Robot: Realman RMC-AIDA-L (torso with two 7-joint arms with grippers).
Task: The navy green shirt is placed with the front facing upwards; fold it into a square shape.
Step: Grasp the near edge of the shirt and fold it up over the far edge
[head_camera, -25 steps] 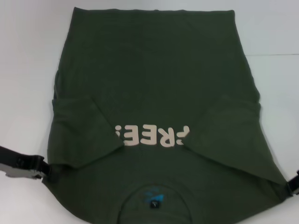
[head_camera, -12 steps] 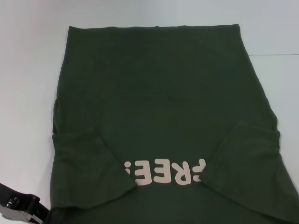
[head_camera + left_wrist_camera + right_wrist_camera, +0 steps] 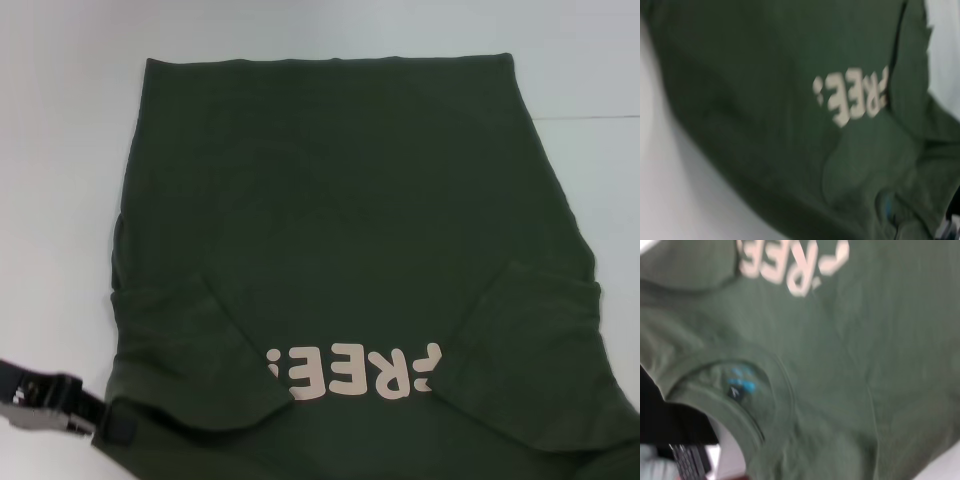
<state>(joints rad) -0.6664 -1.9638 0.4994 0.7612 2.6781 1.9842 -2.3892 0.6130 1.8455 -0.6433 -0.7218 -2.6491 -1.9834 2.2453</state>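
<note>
The navy green shirt [image 3: 340, 200] lies front up on the white table [image 3: 60, 150], hem at the far side, and its near part runs off the bottom of the head view. Both sleeves [image 3: 185, 350] are folded inward beside the cream print [image 3: 352, 370]. My left gripper [image 3: 108, 425] is at the shirt's near left corner, shut on the cloth edge. The left wrist view shows the shirt [image 3: 750, 100] and its print [image 3: 852, 95] at an angle. In the right wrist view I see the ribbed collar [image 3: 767, 395] and the blue neck label [image 3: 742, 382]. The right gripper is out of view.
Bare white table surrounds the shirt on the left, the far side and the right [image 3: 600, 120]. A black mass [image 3: 670, 425] sits beyond the collar in the right wrist view.
The shirt has slid toward me, so the collar and right gripper dropped out of the head view. Over the last half second the left gripper edged up and inward at the corner.
</note>
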